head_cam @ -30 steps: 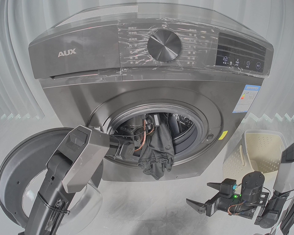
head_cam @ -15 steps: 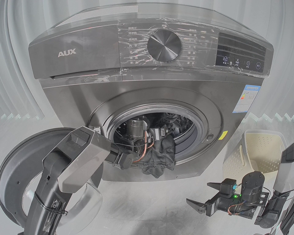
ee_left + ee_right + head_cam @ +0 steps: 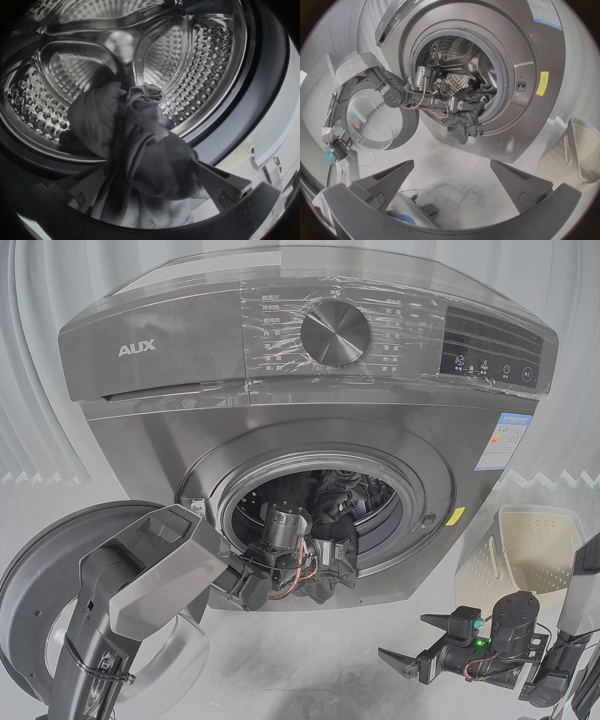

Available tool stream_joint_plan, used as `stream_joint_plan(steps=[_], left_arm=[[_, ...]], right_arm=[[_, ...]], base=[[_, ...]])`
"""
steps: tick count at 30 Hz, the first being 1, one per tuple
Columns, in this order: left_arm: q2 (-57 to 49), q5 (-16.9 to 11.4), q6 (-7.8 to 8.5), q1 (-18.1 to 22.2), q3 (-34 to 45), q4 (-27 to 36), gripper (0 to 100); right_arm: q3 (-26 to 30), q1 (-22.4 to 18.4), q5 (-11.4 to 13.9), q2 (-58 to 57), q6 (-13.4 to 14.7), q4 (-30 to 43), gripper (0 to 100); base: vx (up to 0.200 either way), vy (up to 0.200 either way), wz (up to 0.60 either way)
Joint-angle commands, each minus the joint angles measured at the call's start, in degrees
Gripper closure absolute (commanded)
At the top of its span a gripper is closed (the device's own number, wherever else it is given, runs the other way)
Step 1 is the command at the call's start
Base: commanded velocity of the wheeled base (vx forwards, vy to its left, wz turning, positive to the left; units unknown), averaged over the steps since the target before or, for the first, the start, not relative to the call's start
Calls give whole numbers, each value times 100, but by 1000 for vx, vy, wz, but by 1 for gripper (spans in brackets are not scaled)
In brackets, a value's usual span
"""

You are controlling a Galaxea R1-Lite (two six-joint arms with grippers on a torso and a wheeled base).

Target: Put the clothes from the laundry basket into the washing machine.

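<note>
A dark grey garment [image 3: 340, 534] lies bunched over the lower rim of the washing machine [image 3: 187, 427] opening, part inside the drum and a fold hanging outside. My left gripper [image 3: 342, 550] sits at that lower rim. In the left wrist view its fingers [image 3: 218, 184] stand spread, open, with the garment [image 3: 150, 147] lying between them. From the right wrist view the same gripper [image 3: 465, 106] rests on the garment [image 3: 465, 123]. My right gripper [image 3: 407, 638] hovers low over the floor at the right, open and empty [image 3: 451, 164].
The round door [image 3: 37, 577] stands swung open at the left, behind my left arm. A cream perforated laundry basket [image 3: 537, 546] sits on the floor to the right of the machine, no clothes visible in it. Bare grey floor [image 3: 300, 652] lies in front.
My left gripper came down from the upper part of the opening to the lower rim. The garment, which hung long from it, is now bunched on the rim with less hanging out.
</note>
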Motion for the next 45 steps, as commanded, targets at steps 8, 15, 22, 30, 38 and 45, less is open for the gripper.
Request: stream_joint_plan(steps=[8,15,22,30,38,45], left_arm=[[338,85,-12,27,-482,-45,100],[681,630,-56,238,-1976,-229,100],[953,858,-56,369,-3046,-317,100],[980,849,-56,325,-2978,-352,0],[505,726,-38,-17,-1765,-335,0],[329,480,67,-167,-869,-344,0]], right_arm=[[66,175,10,-51,-3,-19,0],[48,175,10,-69,5,-19,0],[48,157,10,-60,5,-19,0],[66,148,10,-69,5,-19,0],[92,140,10,-69,5,-19,0],[92,131,10,-69,5,-19,0]], base=[[0,0,0],[0,0,0],[0,0,0],[0,0,0],[0,0,0],[0,0,0]])
